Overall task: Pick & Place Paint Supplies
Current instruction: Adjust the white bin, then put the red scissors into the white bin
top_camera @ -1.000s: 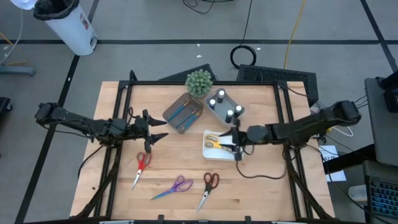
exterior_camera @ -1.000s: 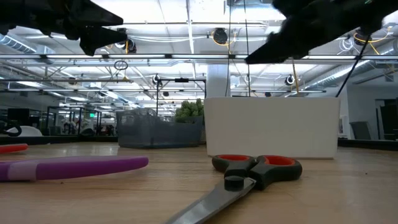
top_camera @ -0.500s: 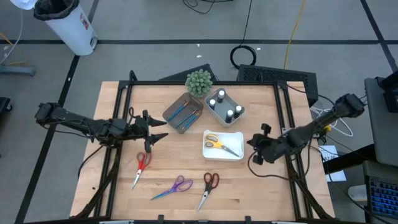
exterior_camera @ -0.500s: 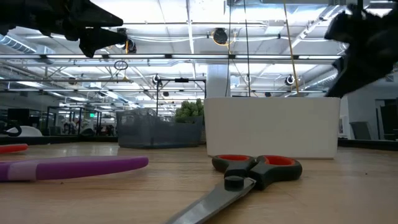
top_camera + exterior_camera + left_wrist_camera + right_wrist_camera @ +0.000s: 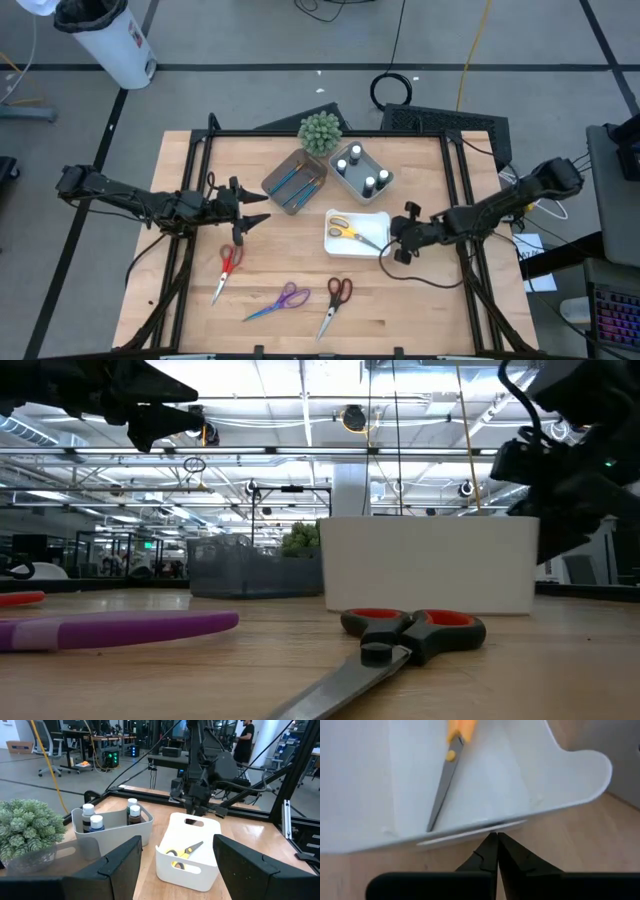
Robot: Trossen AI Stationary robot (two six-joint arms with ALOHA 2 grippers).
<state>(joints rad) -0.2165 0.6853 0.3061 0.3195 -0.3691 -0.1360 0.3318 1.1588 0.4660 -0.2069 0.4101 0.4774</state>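
The white tray (image 5: 372, 221) holds yellow-handled scissors (image 5: 349, 231) and stands right of the table's middle. My right gripper (image 5: 388, 246) is shut, with its fingertips at the tray's right end. My left gripper (image 5: 256, 211) hovers open at the middle left, above the table. Red scissors (image 5: 228, 266), purple scissors (image 5: 282, 300) and red-and-black scissors (image 5: 336, 298) lie flat on the near half of the table. Brushes lie in the brown tray (image 5: 295, 182). White-capped bottles stand in the blue-grey tray (image 5: 361, 172). My right gripper has its shut fingertips (image 5: 496, 842) against the outer side of the white tray's right end wall, just under the rim (image 5: 470, 832). It comes from the table's right side, slanting down. The tray stands flat on the table.
A green spiky plant (image 5: 320, 131) stands at the far edge behind the trays. A black frame (image 5: 330, 133) rims the table. A cable (image 5: 430, 283) trails on the table beneath my right arm. Bare wood lies at the near right.
My right gripper has left its place over the white tray, drawn back toward the table's right edge and shut. It has then come back against the tray's right end. The tray has slid a little toward the table's left.
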